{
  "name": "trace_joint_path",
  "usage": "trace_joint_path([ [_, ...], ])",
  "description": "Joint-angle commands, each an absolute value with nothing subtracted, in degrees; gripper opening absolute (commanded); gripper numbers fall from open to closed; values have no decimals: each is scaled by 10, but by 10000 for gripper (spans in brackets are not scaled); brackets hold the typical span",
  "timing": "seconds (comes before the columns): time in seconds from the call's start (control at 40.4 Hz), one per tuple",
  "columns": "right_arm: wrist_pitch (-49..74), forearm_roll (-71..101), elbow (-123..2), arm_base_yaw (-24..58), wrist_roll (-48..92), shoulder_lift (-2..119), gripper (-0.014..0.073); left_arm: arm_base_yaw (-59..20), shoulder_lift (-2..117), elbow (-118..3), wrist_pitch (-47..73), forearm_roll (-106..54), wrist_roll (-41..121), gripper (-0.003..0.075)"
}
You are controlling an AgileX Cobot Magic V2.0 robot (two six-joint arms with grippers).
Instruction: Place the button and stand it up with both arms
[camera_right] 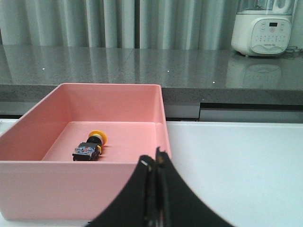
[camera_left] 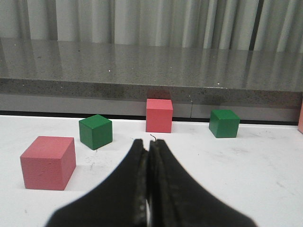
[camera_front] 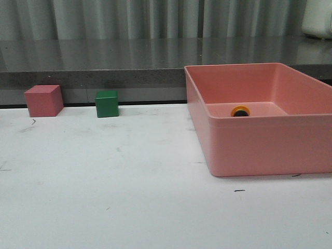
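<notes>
Lying on its side in pink bin (camera_right: 28, 142), button (camera_right: 89, 146) not yet reached; both grippers, left (camera_left: 148, 153) & right (camera_right: 152, 163), closed empty. Right must be opened, lowered in.

a white bench (camera_front: 129, 197) carries a pink bin (camera_front: 259, 145) on the right side, open at the top. at the far left edge, a pink cube (camera_front: 44, 100) and a green cube (camera_front: 107, 104) sit near each other, apart. behind runs a grey stone counter (camera_front: 104, 59) with grey curtains (camera_front: 129, 18) beyond it. a white appliance (camera_right: 262, 28) stands on that counter.
</notes>
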State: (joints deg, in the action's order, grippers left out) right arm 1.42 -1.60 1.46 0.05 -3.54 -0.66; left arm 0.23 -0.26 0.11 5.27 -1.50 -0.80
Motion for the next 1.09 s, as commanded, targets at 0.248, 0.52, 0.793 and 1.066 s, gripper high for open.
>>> trace_joint_path([
  [0.248,-96,-20,-2,-2,-29,-16,-69,-1,-15,-19,-68,-22,-8,-20],
  [0.52,40,-20,-180,-2,-29,11,-69,-1,14,-221,45,-22,-8,-20],
  [0.793,204,-20,-355,-2,-28,153,-69,-1,147,-396,204,-22,-8,-20],
  [1.066,329,-20,-397,-2,-28,249,-69,-1,238,-416,257,-22,-8,-20],
])
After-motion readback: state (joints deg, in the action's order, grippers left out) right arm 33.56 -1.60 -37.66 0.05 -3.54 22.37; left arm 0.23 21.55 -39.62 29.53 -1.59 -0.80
